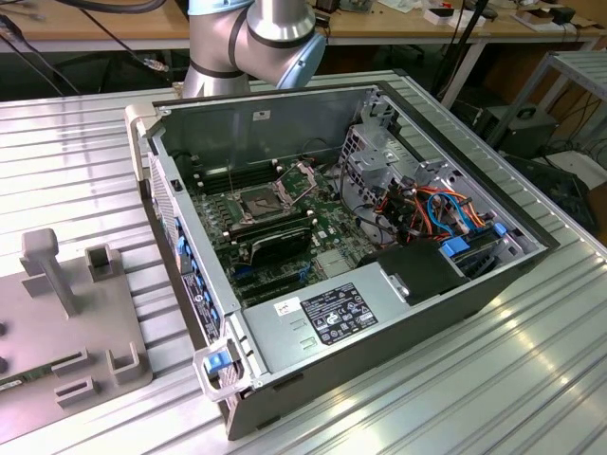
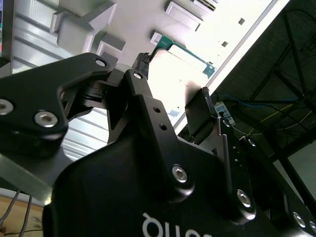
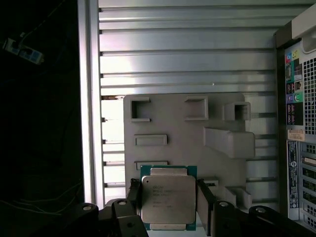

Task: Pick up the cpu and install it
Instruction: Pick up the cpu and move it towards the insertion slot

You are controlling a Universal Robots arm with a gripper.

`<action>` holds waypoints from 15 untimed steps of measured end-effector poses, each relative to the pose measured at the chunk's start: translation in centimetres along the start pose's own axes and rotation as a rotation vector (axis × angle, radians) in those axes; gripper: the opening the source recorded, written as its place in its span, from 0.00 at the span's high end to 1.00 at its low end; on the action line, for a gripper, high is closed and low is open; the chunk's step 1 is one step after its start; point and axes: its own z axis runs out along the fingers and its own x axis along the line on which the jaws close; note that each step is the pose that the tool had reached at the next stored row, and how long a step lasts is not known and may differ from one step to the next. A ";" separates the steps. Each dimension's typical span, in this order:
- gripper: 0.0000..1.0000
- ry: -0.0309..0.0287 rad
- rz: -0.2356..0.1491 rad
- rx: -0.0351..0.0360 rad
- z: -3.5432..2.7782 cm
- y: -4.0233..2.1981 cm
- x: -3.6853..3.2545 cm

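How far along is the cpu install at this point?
Done: the socket looks ready, with its metal bracket raised and no chip seen in it. In hand: the gripper holds the cpu, a finger on either side of it in the first wrist view. The cpu is over the grey holder plate, lifted. Left: the carry and seating.

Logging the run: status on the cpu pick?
Gripper at cpu, gripping it. Cpu above grey tray, not in socket. Raised tray blocks stand apart from it.
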 end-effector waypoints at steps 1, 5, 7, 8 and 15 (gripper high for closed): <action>0.45 0.0001 0.000 0.0001 -0.01 0.00 -0.01; 0.45 0.0000 0.000 -0.0001 0.01 0.00 -0.09; 0.45 -0.0001 0.000 -0.0001 0.01 0.00 -0.10; 0.45 -0.0001 0.000 0.0000 0.00 0.00 -0.10; 0.45 -0.0001 0.000 -0.0001 0.01 0.01 -0.40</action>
